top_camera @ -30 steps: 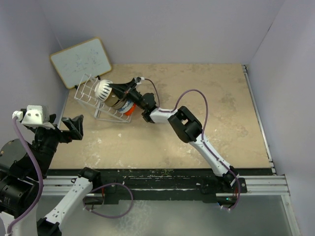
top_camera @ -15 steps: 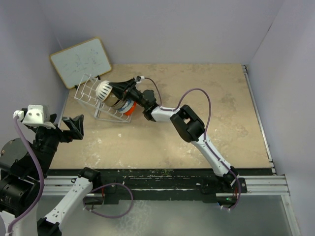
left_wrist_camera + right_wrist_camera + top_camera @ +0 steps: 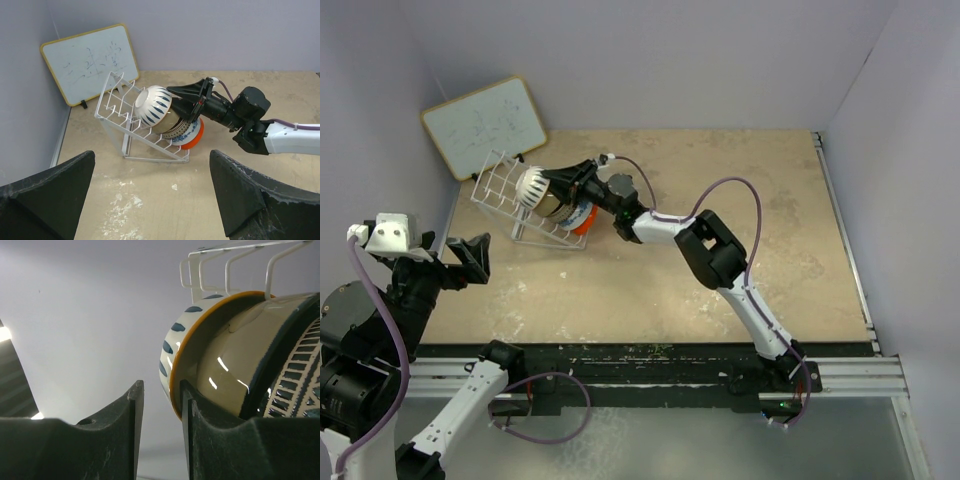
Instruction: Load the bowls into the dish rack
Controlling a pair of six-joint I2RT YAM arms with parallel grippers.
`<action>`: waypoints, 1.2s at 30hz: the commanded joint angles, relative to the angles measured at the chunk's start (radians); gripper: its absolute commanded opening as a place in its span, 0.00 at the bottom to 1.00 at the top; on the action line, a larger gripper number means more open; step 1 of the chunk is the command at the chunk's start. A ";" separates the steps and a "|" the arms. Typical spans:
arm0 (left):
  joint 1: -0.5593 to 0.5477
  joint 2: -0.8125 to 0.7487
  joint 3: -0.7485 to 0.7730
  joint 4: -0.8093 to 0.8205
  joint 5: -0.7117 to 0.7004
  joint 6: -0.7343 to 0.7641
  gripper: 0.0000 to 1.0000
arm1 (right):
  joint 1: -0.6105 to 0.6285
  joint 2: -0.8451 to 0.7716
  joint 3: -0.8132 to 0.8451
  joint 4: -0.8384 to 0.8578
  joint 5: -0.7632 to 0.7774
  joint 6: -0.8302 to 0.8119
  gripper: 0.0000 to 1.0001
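Note:
The pale wire dish rack [image 3: 495, 190] stands tilted at the back left and also shows in the left wrist view [image 3: 117, 107]. Several bowls stand on edge in it: a white blue-striped bowl [image 3: 154, 105], a tan one [image 3: 235, 355], a dark-rimmed one [image 3: 270, 360], a blue-and-white patterned one [image 3: 187, 132] and an orange-red one [image 3: 197, 137]. My right gripper [image 3: 552, 178] reaches into the rack. Its jaws [image 3: 162, 385] are slightly apart with the striped bowl's orange rim [image 3: 172, 370] between them, against the right finger. My left gripper [image 3: 152, 200] is wide open and empty, above the table short of the rack.
A wood-framed whiteboard [image 3: 485, 125] leans on the wall behind the rack. Grey walls close in the left, back and right sides. The right arm [image 3: 705, 250] stretches across the middle of the tan table.
The right arm's wrist and elbow have shifted a little to the right and back. Its fingertips stay at the striped bowl. The left arm has not moved.

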 commanded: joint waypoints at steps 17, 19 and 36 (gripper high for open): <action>-0.008 0.002 -0.014 0.053 -0.003 -0.004 0.99 | -0.008 -0.157 -0.177 0.006 -0.042 -0.012 0.39; -0.007 0.002 -0.019 0.055 -0.002 -0.008 0.99 | -0.009 -0.177 -0.209 0.017 -0.039 -0.016 0.39; -0.007 0.053 -0.050 0.062 0.100 -0.098 0.99 | -0.025 -0.405 -0.474 0.054 -0.021 -0.162 0.39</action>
